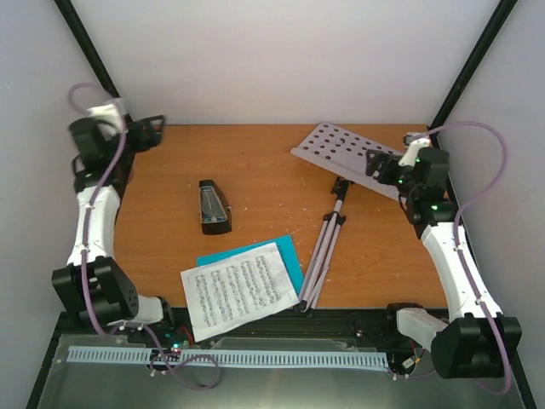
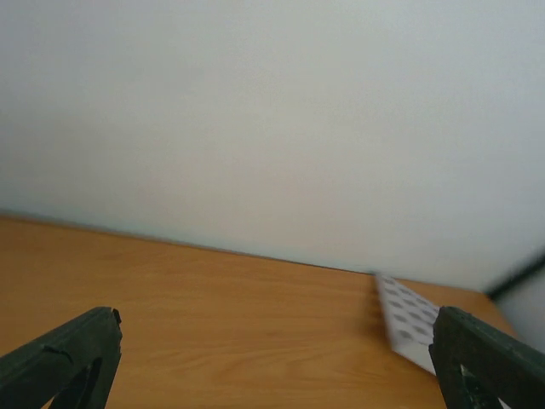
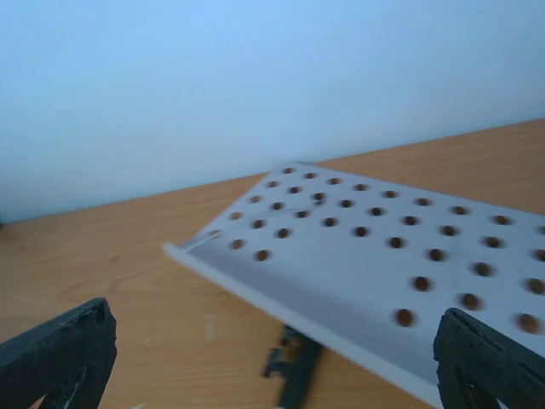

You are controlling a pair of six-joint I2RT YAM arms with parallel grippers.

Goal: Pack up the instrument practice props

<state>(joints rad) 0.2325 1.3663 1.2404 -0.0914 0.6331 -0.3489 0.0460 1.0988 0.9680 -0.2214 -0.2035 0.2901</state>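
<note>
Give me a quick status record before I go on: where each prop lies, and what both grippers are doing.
music stand: lying flat on the table, legs folded, pointing to the near edge
desk: white, perforated, at the far right
metronome: alone, left of the stand
sheet music: near edge, on top of the folder
folder: teal, mostly covered
left gripper: open, empty, far left corner
right gripper: open, at the desk, gripping nothing

One overhead, two wrist views
All share the perforated desk [image 1: 341, 149]: close ahead of the right gripper [image 3: 272, 341], far ahead of the left gripper [image 2: 277, 345].
</note>
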